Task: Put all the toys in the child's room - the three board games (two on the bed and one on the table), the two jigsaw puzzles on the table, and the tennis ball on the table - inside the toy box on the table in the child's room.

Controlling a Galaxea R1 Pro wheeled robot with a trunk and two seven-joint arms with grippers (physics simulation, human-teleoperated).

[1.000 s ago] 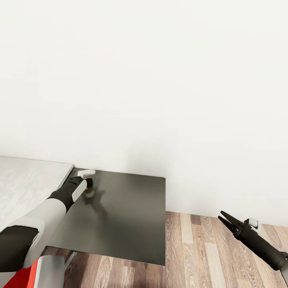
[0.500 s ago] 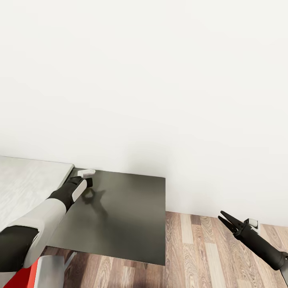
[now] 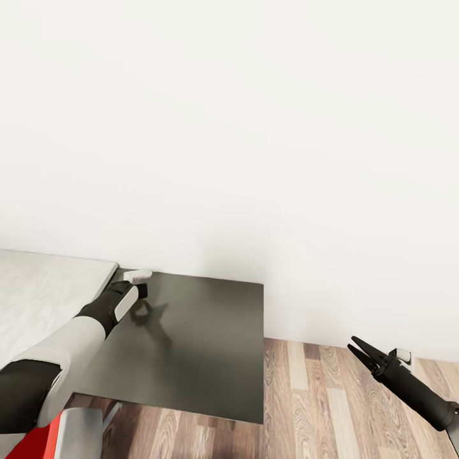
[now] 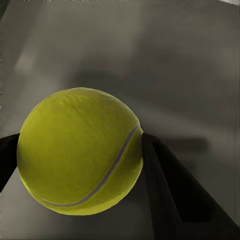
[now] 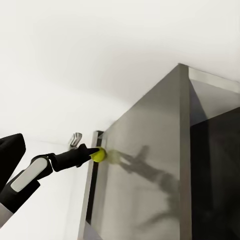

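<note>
Left wrist view puts us right on the small yellow-green felt tennis ball (image 4: 80, 151), pinched between the two black fingers (image 4: 170, 190) of the left gripper (image 4: 80, 155), one pressing each side, with the table's dark grey end section (image 4: 165, 60) spread out beneath it. From the right wrist view the ball looks to be carried just clear of that dark top, its shadow lying beside it on the surface. In the head view the left arm (image 3: 70, 344) reaches over the far left corner of the dark section, where it meets the pale grey mottled desk top (image 3: 44, 287). Off over the wooden plank floor (image 3: 331, 395), the right gripper (image 3: 357, 347) hangs with its thin black jaws parted and nothing between them. By my reckoning the ball is secured and its trip to the toy box is yet to come
</note>
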